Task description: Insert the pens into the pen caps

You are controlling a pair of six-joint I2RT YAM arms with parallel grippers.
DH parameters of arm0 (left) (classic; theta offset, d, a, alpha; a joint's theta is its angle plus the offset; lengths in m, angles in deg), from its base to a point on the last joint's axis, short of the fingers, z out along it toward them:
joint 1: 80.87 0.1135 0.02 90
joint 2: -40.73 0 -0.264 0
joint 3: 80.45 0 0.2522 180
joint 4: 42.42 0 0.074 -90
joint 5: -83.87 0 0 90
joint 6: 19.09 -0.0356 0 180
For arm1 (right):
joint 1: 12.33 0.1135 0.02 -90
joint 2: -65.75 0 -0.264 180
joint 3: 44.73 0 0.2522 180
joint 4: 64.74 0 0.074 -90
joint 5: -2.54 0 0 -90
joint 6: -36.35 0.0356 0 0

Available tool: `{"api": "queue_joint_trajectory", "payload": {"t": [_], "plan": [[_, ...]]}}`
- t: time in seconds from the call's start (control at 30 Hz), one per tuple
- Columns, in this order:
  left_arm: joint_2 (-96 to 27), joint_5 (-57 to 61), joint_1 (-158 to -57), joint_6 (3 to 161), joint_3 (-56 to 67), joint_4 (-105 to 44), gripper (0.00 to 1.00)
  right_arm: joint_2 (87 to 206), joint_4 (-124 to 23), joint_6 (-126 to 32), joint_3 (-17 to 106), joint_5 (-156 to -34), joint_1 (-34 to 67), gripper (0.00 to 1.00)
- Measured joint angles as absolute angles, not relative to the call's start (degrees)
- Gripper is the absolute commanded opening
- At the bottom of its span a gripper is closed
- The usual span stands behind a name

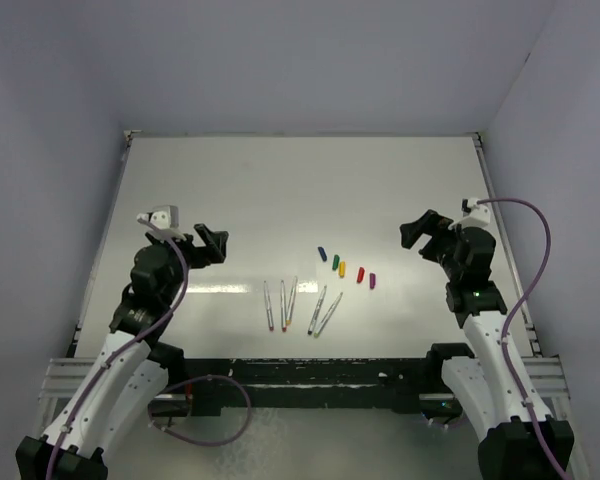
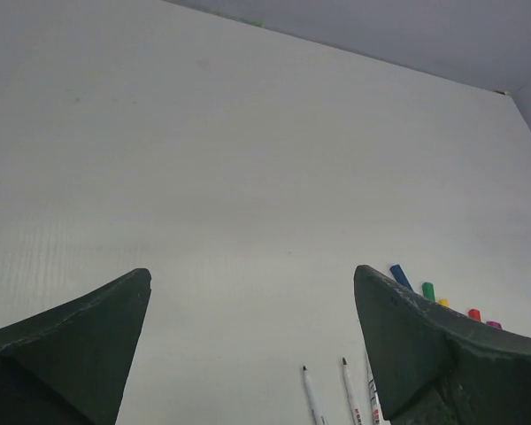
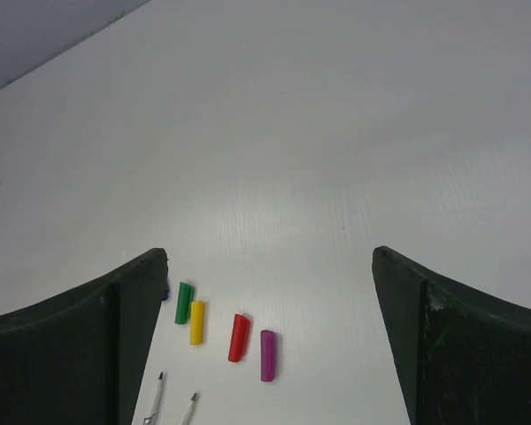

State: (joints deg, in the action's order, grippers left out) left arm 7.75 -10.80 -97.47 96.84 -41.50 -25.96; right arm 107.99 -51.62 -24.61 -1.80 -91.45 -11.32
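White worktop (image 1: pixel 280 190) runs between plain grey walls, and everything for the task lies near its middle. Five caps (image 1: pixel 342 268) form a slanted row, with the yellow cap (image 3: pixel 196 321) at its centre as the mark. Blue and green lie just beyond it to the left, red and purple just nearer to the right, and none of them touch. The five pens (image 1: pixel 291 304) lie flat, nearer than the yellow cap and mostly to its left. They are loosely fanned, with their pointed ends towards the row.

The left hand (image 1: pixel 218 245) hangs well left of the yellow cap and the right hand (image 1: pixel 412 238) well right of it. Both have their fingers spread wide and hold nothing.

No pair is joined, so the step is probably the first pick. The left hand is better placed for a pen and the right hand for a cap. Starting with the outermost pieces would keep the fingers clear of their neighbours.

The pen is best gripped on its barrel, back from the tip. The cap should be held across its closed end so its mouth stays free. Pen colours are too small to read here, so the match needs checking up close. Then line both up on one axis and push straight.
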Motion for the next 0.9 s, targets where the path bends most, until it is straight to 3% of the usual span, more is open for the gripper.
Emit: {"api": "queue_joint_trajectory", "payload": {"t": [0.4, 0.9], "plan": [[9.4, -12.4, -97.5, 97.3, -41.5, -24.6, 0.99, 108.6, -51.3, -21.4, -1.8, -90.1, -11.3, 1.00], [1.7, -8.9, -97.5, 95.9, -38.7, -21.1, 0.99, 107.5, -54.4, -23.7, -3.3, -92.6, -11.3, 1.00]]}}
